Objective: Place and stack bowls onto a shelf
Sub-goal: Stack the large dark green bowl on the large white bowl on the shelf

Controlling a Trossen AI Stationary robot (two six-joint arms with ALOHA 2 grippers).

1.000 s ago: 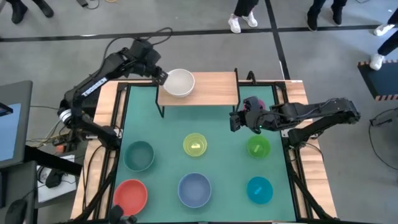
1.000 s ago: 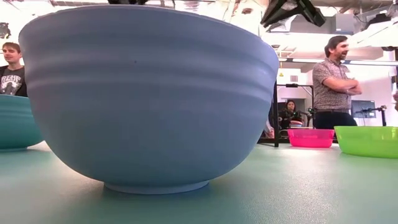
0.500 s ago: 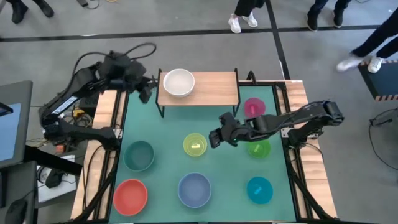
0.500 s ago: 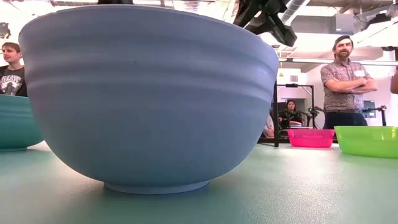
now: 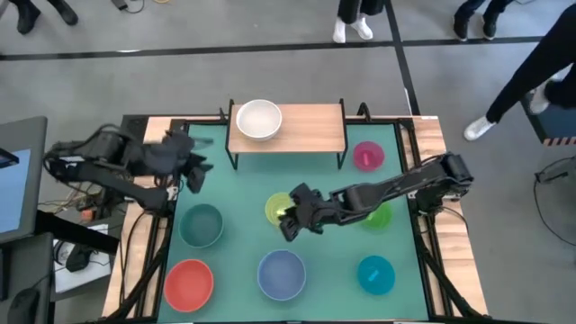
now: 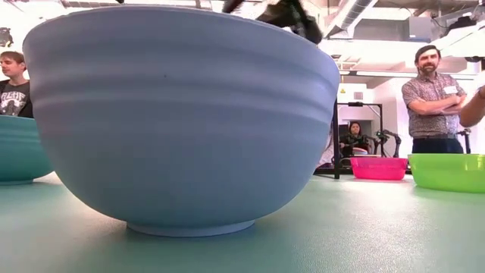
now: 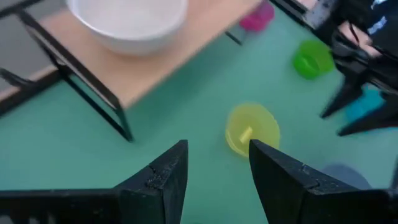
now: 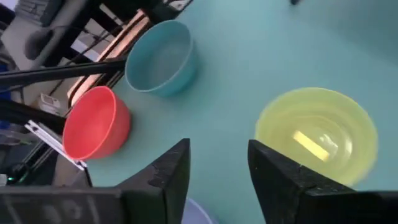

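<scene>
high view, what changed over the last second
The left claw let go of the white bowl on the shelf and pulled back. The right claw swung from near the pink bowl to the yellow bowl. All bowls stayed put.

No legible text, labels, brand marks, numbers or signs appear on any item in any of the four views.
</scene>
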